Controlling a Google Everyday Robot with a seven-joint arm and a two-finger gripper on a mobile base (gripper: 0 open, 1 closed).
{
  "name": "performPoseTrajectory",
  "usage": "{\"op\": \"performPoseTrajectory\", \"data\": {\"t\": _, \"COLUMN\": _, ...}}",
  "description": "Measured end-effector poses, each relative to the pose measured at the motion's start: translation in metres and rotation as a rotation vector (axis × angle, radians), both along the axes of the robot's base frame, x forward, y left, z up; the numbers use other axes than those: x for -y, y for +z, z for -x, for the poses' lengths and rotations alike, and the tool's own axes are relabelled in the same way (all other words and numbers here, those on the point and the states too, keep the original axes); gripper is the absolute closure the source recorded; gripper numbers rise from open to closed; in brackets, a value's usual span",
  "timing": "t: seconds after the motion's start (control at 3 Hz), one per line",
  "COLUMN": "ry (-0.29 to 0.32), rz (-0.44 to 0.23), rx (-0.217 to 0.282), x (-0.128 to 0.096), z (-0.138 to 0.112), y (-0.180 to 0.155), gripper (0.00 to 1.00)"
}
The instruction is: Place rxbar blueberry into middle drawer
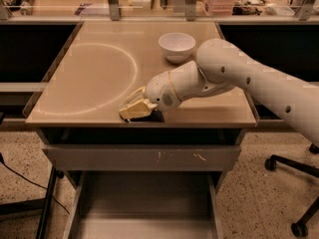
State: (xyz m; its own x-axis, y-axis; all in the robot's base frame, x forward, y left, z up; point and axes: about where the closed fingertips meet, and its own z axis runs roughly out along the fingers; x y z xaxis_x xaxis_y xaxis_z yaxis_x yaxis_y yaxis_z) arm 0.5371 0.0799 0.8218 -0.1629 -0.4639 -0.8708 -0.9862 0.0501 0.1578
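My gripper point(133, 109) is at the front edge of the tan table top point(89, 83), just left of centre, at the end of the white arm point(224, 73) that reaches in from the right. Its pale yellow fingers are closed on a small dark flat thing, the rxbar blueberry point(156, 116), which shows only as a dark sliver under the wrist. The middle drawer point(144, 203) stands pulled open below the table, a wide grey tray with a plain floor. It lies directly beneath and forward of the gripper.
A white bowl point(176, 46) sits at the table's back right. A closed grey drawer front with pale scratches point(149, 157) lies between the table top and the open drawer. An office chair base point(299, 183) stands at the right. A black cable point(30, 183) runs on the floor at the left.
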Motion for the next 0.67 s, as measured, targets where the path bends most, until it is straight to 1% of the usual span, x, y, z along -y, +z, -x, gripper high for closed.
{"op": "performPoseTrajectory", "data": {"t": 0.33, "ry": -0.014, "rz": -0.006, "rx": -0.028, "x": 0.003, "z": 0.018, "y": -0.004, "gripper": 1.00}}
{"op": "performPoseTrajectory", "data": {"t": 0.67, "ry": -0.047, "rz": -0.009, "rx": 0.007, "x": 0.005, "z": 0.039, "y": 0.014, "gripper": 1.00}}
